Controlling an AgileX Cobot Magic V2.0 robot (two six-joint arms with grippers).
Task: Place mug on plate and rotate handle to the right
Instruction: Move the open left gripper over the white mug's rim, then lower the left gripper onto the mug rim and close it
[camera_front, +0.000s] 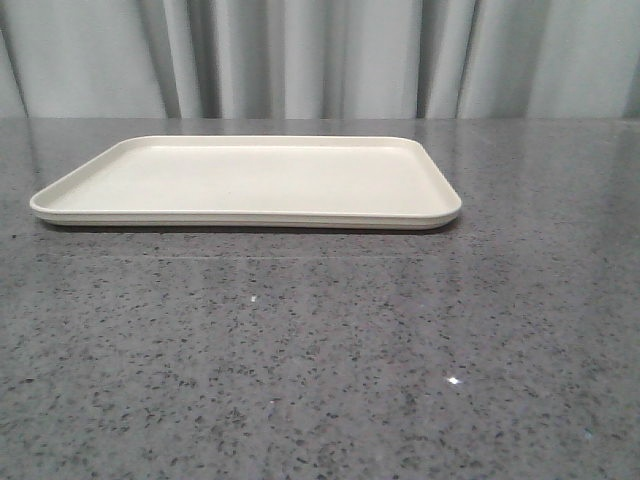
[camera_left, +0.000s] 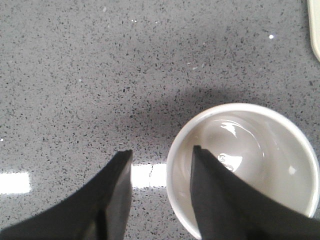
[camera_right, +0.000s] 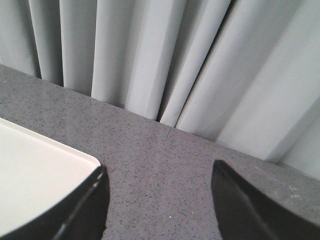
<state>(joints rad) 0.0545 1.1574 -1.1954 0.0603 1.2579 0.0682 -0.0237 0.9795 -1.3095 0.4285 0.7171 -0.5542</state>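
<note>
Left wrist view: the mug (camera_left: 250, 165) stands upright on the grey speckled worktop (camera_left: 75, 75), seen from above, its white interior bare; its handle is not visible. The left gripper (camera_left: 162, 187) has its jaws parted, one finger (camera_left: 220, 200) over the mug's mouth inside the rim, the other (camera_left: 110, 200) outside over the worktop; contact with the rim cannot be told. A corner of the plate (camera_left: 315, 30) shows nearby. Front view: the plate (camera_front: 250, 215) lies flat on the worktop, with no mug on it. Right wrist view: the right gripper (camera_right: 157, 200) hangs with jaws spread wide, holding nothing, beside the plate's corner (camera_right: 45, 170), before a pleated curtain (camera_right: 175, 60).
</note>
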